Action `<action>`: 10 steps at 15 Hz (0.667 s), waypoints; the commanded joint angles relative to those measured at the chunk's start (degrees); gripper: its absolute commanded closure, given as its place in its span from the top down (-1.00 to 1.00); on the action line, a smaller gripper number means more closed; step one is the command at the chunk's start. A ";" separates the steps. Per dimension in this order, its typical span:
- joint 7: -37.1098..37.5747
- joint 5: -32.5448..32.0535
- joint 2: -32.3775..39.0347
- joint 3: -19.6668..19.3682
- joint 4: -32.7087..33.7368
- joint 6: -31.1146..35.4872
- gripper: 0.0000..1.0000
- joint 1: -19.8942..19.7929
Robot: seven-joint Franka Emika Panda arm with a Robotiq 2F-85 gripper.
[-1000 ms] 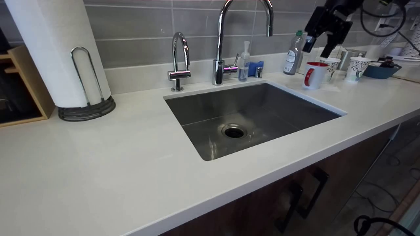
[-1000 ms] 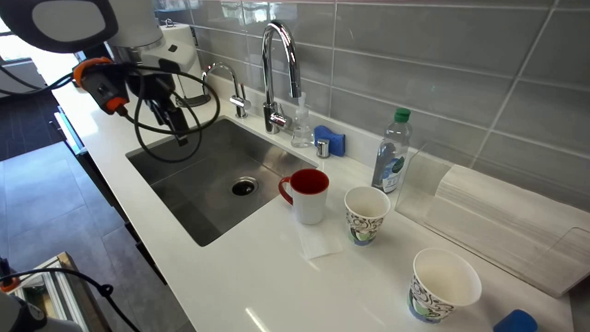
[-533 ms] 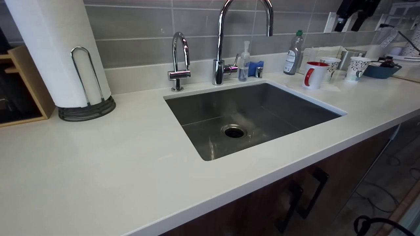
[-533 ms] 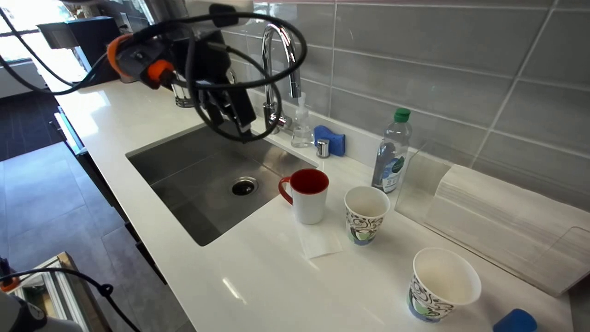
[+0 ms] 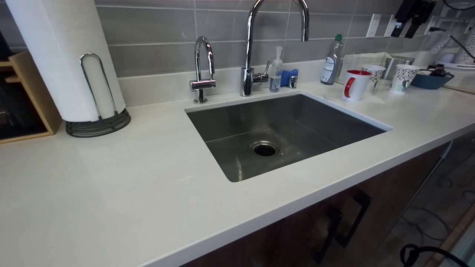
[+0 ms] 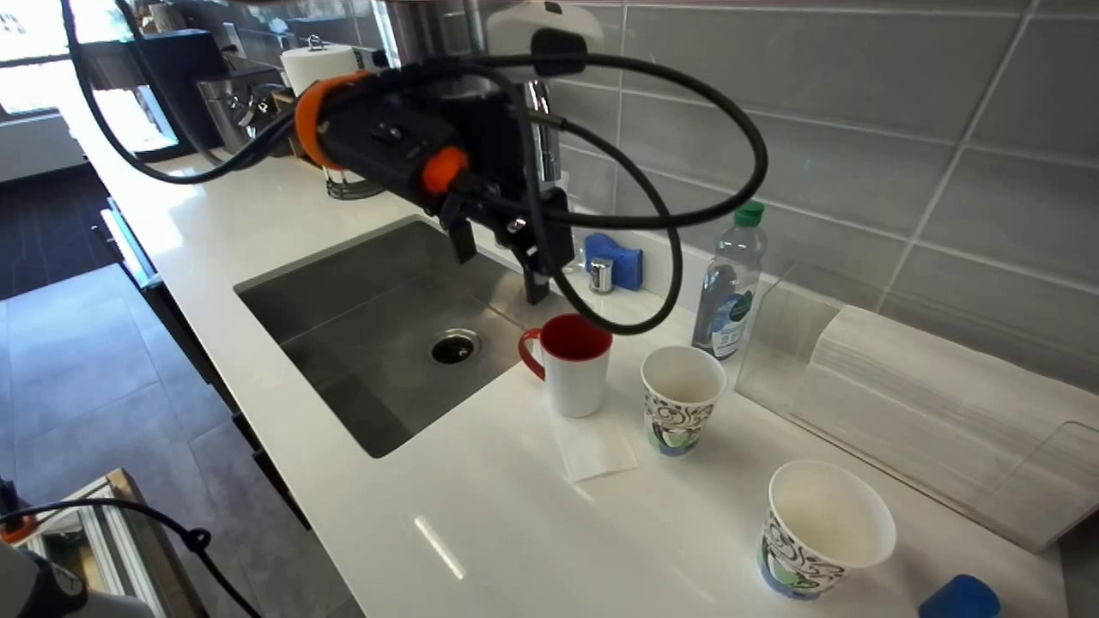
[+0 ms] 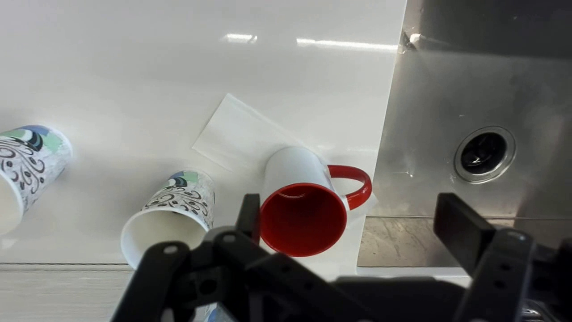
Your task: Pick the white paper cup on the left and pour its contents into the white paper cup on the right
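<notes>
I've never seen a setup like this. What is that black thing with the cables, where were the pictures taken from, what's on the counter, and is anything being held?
That is the end of a robot arm: its end effector grips things with two fingers. Two pictures come from cameras standing away from the arm; the wrist view comes from a camera mounted on it. On the counter, beside the sink, are a red-and-white mug, a patterned paper cup near it, a second paper cup farther from the sink and a green-capped bottle, among other things. Nothing is held: the fingers are apart.
</notes>
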 commanded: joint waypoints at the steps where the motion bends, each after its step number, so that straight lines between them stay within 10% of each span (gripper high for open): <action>1: -0.20 0.34 0.39 0.67 0.37 -0.20 1.00 -0.59; 10: -4.84 5.15 7.73 -2.71 8.62 -4.08 1.00 -1.04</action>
